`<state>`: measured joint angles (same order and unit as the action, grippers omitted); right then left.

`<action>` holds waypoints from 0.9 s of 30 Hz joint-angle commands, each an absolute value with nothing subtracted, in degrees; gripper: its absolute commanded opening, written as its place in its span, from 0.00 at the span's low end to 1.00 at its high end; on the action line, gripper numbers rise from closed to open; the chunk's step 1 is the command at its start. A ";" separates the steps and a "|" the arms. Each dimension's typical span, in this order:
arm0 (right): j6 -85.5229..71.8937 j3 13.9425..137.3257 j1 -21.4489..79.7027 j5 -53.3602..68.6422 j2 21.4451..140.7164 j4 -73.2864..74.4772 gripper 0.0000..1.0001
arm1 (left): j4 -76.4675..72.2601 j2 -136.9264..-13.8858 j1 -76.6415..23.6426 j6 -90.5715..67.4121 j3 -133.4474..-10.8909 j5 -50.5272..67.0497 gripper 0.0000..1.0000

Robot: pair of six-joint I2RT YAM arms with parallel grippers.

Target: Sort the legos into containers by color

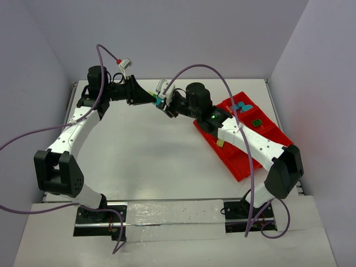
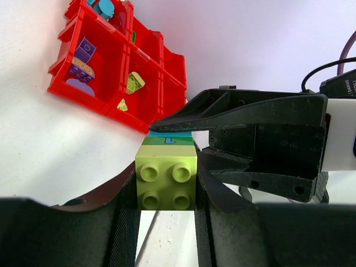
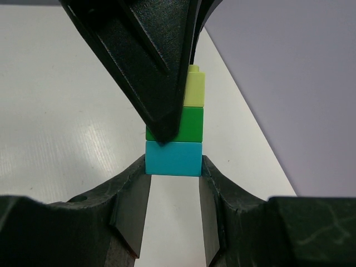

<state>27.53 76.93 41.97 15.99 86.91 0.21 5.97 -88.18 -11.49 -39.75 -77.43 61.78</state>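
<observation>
A short stack of three legos hangs in the air between my two grippers (image 1: 160,100). Its pale yellow brick (image 2: 167,178) shows four studs and sits pinched between the pads of my left gripper (image 2: 167,196), which is shut on it. The green brick (image 3: 188,123) is in the middle. My right gripper (image 3: 173,168) is shut on the cyan brick (image 3: 173,158) at the other end. The left gripper's black finger (image 3: 144,55) covers part of the green and yellow bricks in the right wrist view. The red tray of containers (image 1: 239,169) lies under my right arm.
The tray's compartments hold purple legos (image 2: 82,61), pale yellow pieces (image 2: 134,82) and teal ones (image 1: 240,105); a green brick (image 1: 257,122) lies in another. Grey walls close in the white table (image 1: 150,150) at the back and sides.
</observation>
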 commanded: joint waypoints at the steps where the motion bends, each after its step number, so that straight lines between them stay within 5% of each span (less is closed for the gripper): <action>1: 27.68 77.51 42.01 15.50 85.38 -1.27 0.00 | 4.76 -86.40 -11.24 -38.77 -77.89 63.05 0.00; 16: 22.82 63.98 37.29 7.94 78.02 -2.55 0.00 | 4.19 -85.28 -7.73 -39.02 -77.31 64.25 0.00; 27: 0.47 61.88 13.86 -9.16 75.94 2.20 0.00 | 9.06 -86.27 -7.88 -36.17 -79.06 61.22 0.00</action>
